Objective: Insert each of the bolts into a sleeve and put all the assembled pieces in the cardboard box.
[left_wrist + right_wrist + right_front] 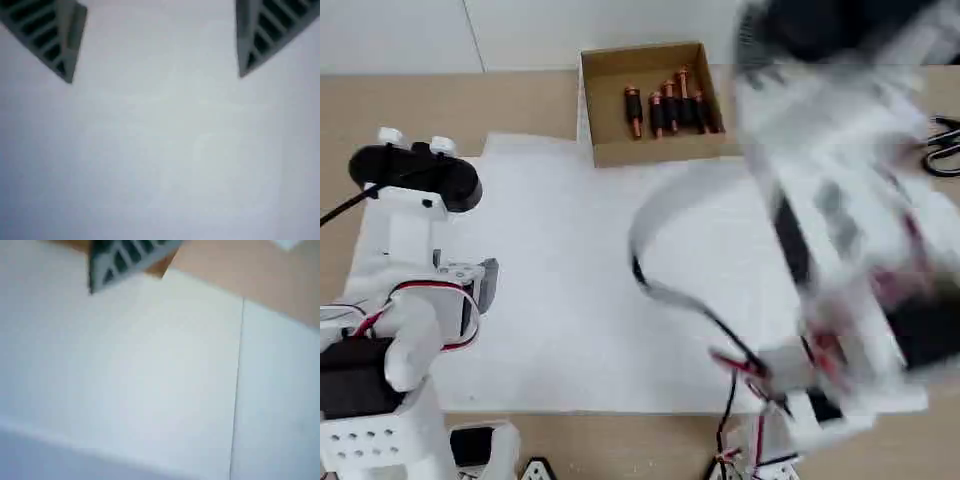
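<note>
The assembled pieces (670, 105), it seems five of them, lie in the cardboard box (660, 150) at the far edge of the table (520, 100). They lie flat and side by side, close together. Their long axes run about from the near wall of the box to the far wall, nearly parallel, with a small lean. Each has a black sleeve in the middle and copper showing at both ends. Which end is the bolt head I cannot tell.

The box touches the far edge of the white sheet (580, 300). The right arm (840, 200) stands high over the right part of the sheet, near the right wall of the box. A cable (650, 280) loops from it over the sheet.

In my judgement the main danger is this arm. If it swings toward the box, it may push the box or knock the pieces out of their row. The cable may also catch on the box corner.

For the right gripper (107, 275), I cannot tell how far it is open or whether it holds something. The left gripper (155, 75) is spread wide over the bare sheet and holds nothing, well apart from the box.
</note>
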{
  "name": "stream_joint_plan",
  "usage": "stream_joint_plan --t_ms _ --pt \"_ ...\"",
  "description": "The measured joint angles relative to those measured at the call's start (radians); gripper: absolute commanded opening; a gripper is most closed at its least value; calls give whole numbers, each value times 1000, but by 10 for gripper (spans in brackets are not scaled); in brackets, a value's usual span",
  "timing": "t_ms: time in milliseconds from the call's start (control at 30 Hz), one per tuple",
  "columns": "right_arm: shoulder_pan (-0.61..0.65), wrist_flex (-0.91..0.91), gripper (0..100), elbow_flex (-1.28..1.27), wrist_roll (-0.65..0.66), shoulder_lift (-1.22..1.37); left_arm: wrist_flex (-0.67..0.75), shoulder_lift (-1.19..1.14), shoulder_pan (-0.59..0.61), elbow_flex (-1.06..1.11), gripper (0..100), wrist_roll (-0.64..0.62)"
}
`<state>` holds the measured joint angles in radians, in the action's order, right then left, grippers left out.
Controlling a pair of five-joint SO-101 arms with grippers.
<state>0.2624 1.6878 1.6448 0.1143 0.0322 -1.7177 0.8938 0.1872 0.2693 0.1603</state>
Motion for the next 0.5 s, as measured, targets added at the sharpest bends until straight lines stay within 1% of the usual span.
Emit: stream_joint_plan --t_ms 67,133,233,367,433,500 --pt "-2 8 177 -23 0 -138 0 29 -2 0 202 -31" --pt "-29 8 177 -87 0 -267 0 87 -6 0 202 -54" --pt "-97 8 177 -272 0 -463 0 201 -6 0 202 -69" --pt "-140 8 178 -651 0 -724 14 325 -6 31 202 -69" --pt "-146 -12 178 -875 0 -833 51 376 -6 92 202 -69" --pt "-147 -74 178 -1119 0 -925 100 422 -6 167 202 -69"
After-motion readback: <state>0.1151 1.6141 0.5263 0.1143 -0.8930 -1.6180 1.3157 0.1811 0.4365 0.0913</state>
